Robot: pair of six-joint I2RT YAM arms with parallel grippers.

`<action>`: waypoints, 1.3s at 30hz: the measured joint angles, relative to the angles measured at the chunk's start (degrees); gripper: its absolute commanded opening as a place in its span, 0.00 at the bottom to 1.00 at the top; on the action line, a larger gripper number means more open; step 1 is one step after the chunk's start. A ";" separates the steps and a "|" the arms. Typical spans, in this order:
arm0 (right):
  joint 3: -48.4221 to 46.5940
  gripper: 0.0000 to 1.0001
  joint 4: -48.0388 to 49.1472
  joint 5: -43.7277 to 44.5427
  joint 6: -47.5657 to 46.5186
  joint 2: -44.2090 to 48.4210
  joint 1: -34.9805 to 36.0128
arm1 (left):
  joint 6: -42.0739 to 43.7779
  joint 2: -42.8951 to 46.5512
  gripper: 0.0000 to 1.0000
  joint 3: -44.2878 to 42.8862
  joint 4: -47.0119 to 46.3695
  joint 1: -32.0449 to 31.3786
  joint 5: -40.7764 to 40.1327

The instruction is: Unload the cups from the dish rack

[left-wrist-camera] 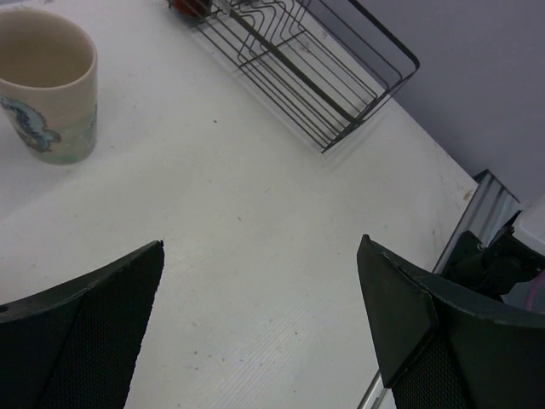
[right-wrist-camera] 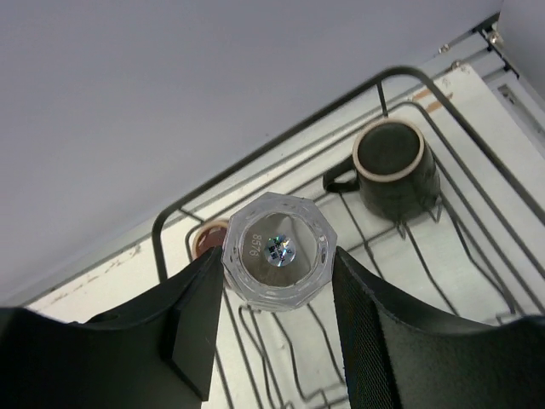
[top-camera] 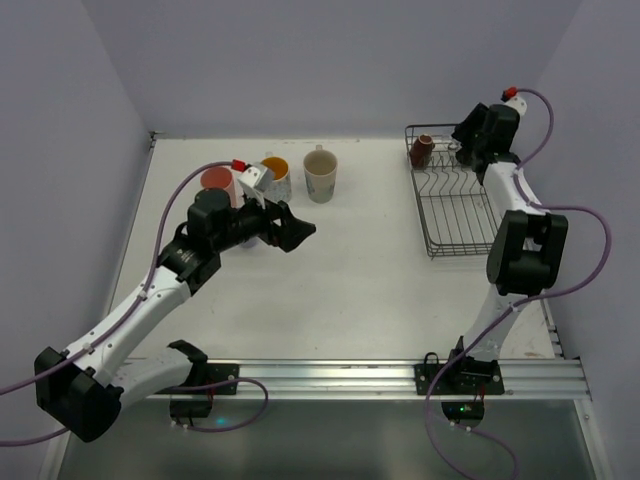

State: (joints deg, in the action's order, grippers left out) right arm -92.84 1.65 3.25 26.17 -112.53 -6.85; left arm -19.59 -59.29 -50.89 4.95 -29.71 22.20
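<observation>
The clear glass (right-wrist-camera: 277,249) is clamped between the fingers of the right gripper (right-wrist-camera: 277,266) at the far end of the dish rack (top-camera: 455,215), beside a dark mug (right-wrist-camera: 392,166). This looks like the lift-out step. Next, the glass needs raising clear of the wires. The right arm is stretched far forward. The left gripper (top-camera: 290,228) hangs wide open and empty over the table (top-camera: 350,290), near the cream mug (top-camera: 320,172).

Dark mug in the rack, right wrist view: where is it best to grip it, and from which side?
Probably across its round body, coming down from the camera's side. The dark mug stands on end in the dish rack, round end facing the camera, its handle sticking out left in that view; grip clear of the handle.
</observation>
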 measured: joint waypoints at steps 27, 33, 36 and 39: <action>64.57 0.32 49.40 -42.10 46.90 39.01 10.67 | -27.71 -21.05 0.75 1.31 -35.87 -4.61 8.41; 64.57 0.33 54.82 -43.74 50.03 39.63 13.11 | -28.46 -22.88 0.68 0.00 -37.20 -5.42 8.57; 64.57 0.33 55.82 -43.71 50.62 39.12 15.32 | -28.50 -23.67 0.64 -1.14 -38.05 -6.32 8.94; 64.48 0.33 56.98 -43.67 51.36 37.42 18.60 | -28.72 -24.33 0.57 -1.86 -38.66 -7.19 9.27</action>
State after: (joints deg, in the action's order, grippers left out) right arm -28.36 58.63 -40.42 77.54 -75.11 11.75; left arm -48.31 -83.61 -52.75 -33.71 -36.91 31.46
